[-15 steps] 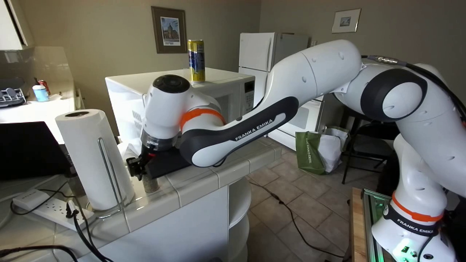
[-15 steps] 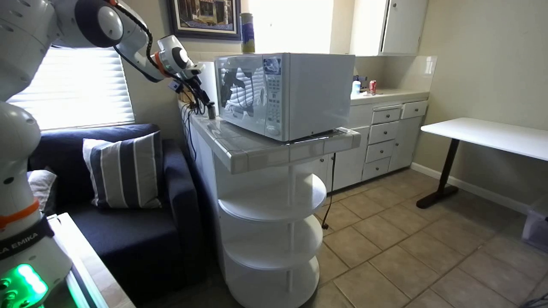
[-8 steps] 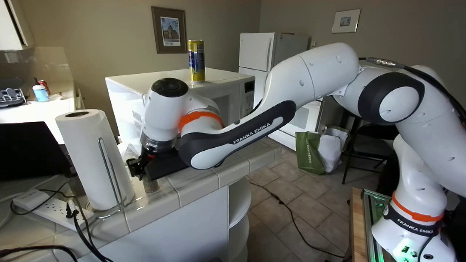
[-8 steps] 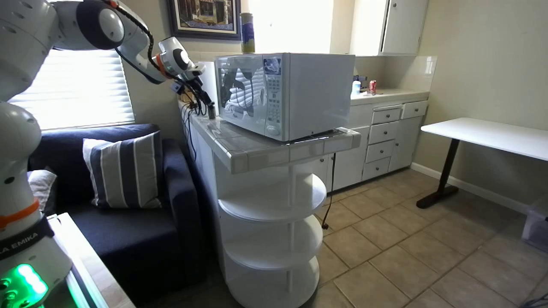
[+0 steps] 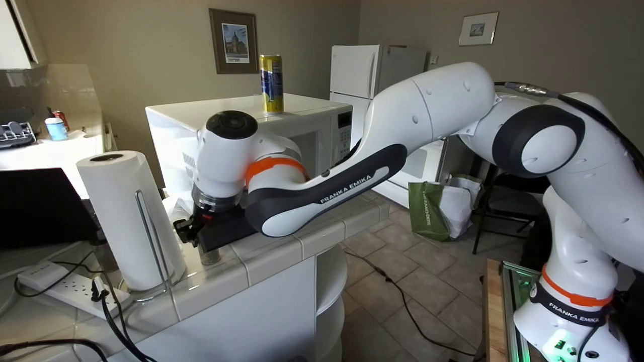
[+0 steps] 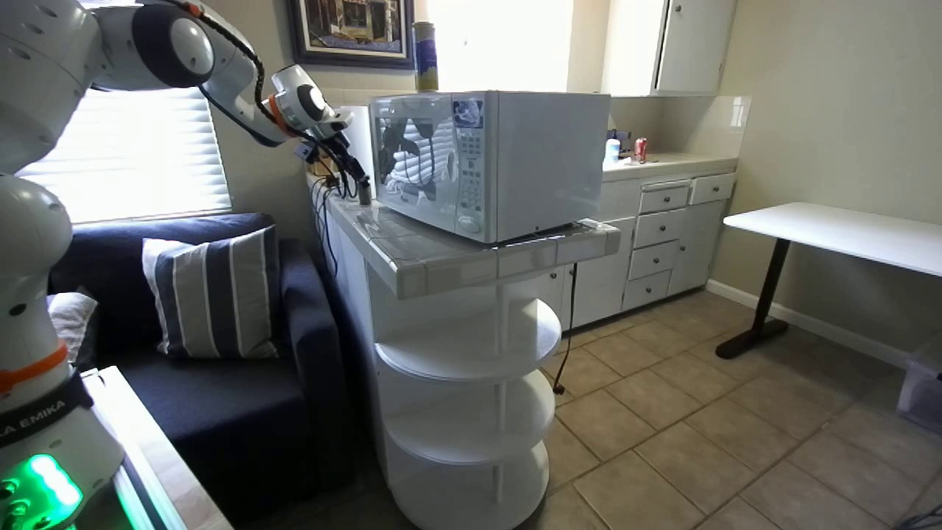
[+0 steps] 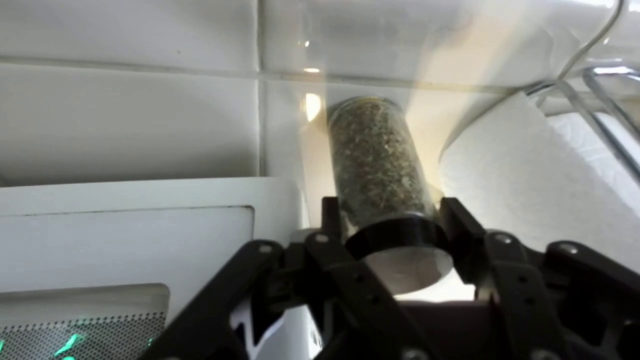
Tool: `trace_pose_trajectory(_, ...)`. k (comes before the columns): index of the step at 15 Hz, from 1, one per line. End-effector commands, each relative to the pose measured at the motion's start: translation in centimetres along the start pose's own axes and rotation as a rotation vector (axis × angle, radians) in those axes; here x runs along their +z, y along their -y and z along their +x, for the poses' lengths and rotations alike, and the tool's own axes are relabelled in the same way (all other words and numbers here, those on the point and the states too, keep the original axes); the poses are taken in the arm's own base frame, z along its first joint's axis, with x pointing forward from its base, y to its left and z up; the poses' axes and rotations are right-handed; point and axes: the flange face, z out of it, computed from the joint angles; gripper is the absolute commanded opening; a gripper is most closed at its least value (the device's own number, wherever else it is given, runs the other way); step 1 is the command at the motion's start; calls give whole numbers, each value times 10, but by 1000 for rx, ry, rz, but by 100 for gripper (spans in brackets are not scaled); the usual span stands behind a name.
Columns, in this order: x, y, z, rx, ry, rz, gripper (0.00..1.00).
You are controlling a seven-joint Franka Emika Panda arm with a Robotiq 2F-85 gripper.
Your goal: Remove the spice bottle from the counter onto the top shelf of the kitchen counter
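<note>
The spice bottle (image 7: 375, 150) is clear, filled with dried herbs, with a black-edged cap. It stands upright on the tiled counter (image 6: 412, 250) between the microwave and the paper towel roll. It shows small in both exterior views (image 5: 210, 257) (image 6: 365, 196). My gripper (image 7: 390, 215) has its fingers on both sides of the cap and upper bottle and is still closing on it; in an exterior view the gripper (image 5: 193, 236) hides the bottle's top. The bottle's base rests on the counter. The top rounded shelf (image 6: 456, 350) is at the counter's end, under the countertop.
The white microwave (image 6: 548, 162) stands beside the bottle, with a yellow can (image 5: 272, 83) on top. The paper towel roll (image 5: 128, 216) and its wire holder are on the bottle's other side. A power strip (image 5: 65, 289) with cables lies nearby. Lower shelves (image 6: 471, 427) sit beneath.
The arm has lowered slightly and the gripper has shifted a little at the bottle. The bottle has moved very slightly sideways on the counter.
</note>
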Motion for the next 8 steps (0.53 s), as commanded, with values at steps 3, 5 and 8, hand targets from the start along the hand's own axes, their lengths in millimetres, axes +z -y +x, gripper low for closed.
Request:
trace_pose_trajectory(3, -3, 8, -7, 10, -12, -15, 24)
trace_pose_trajectory(5, -16, 9, -12, 15, 11, -7, 24)
trace_pose_trajectory(8, -40, 9, -26, 14, 48, -15, 24)
